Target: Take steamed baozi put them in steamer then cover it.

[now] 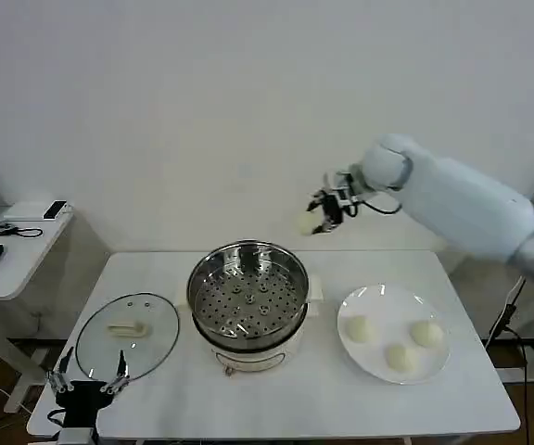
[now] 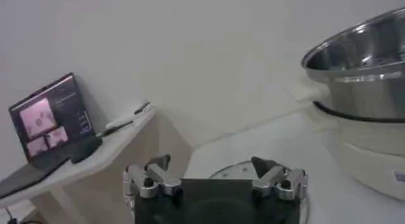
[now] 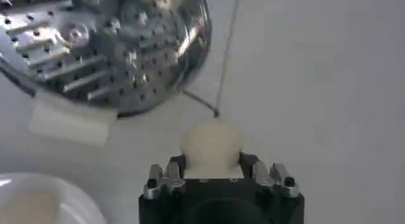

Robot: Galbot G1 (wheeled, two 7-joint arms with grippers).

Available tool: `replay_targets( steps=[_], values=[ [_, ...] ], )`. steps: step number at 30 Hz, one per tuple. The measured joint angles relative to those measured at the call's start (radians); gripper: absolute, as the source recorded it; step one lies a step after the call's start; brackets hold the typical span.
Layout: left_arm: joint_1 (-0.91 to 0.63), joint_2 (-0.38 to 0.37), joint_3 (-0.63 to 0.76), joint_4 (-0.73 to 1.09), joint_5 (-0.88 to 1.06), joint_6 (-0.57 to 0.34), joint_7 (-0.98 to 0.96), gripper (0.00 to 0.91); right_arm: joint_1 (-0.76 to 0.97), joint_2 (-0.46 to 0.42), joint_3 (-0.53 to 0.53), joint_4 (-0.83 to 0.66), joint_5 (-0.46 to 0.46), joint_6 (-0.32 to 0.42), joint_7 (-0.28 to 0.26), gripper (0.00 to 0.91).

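Note:
My right gripper (image 1: 315, 221) hangs in the air behind and to the right of the steamer (image 1: 247, 298), shut on one cream-white baozi (image 3: 211, 147). That baozi (image 1: 306, 223) is well above the table. The steamer is a shiny steel pot on a cream base, its perforated tray (image 3: 104, 42) bare. Three more baozi (image 1: 359, 328) lie on the white plate (image 1: 378, 298) to the right. The glass cover (image 1: 126, 334) with its cream handle lies flat on the table left of the steamer. My left gripper (image 1: 88, 378) hovers open above the cover's near edge.
A small side table (image 1: 12, 243) with a mouse and cables stands to the left; a laptop (image 2: 52, 119) sits on it. A white wall is close behind the table. Cables hang off the right side.

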Motion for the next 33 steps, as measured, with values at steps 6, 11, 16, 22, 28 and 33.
replay_targets(
  steps=[6, 11, 16, 22, 28, 33],
  values=[
    [-0.003, -0.003, -0.011, 0.002, -0.002, -0.002, -0.002, 0.907, 0.016, 0.095, -0.071, -0.037, -0.041, 0.116, 0.02, 0.595],
    [-0.001, -0.005, -0.021, 0.008, -0.004, -0.005, -0.004, 0.907, 0.012, 0.161, -0.116, -0.077, -0.093, 0.207, 0.041, 0.595],
    [-0.002, -0.006, -0.025, 0.01, -0.005, -0.005, -0.005, 0.907, -0.007, 0.215, -0.15, -0.115, -0.146, 0.296, 0.06, 0.595],
    [-0.008, -0.009, -0.026, 0.013, -0.005, -0.005, -0.005, 0.907, -0.029, 0.262, -0.17, -0.159, -0.199, 0.385, 0.076, 0.605],
    [-0.015, -0.008, -0.026, 0.019, -0.008, -0.005, -0.006, 0.907, -0.046, 0.288, -0.183, -0.191, -0.244, 0.449, 0.086, 0.605],
    [-0.016, -0.009, -0.024, 0.021, -0.008, -0.005, -0.007, 0.907, -0.054, 0.297, -0.187, -0.21, -0.275, 0.486, 0.093, 0.645]
  ],
)
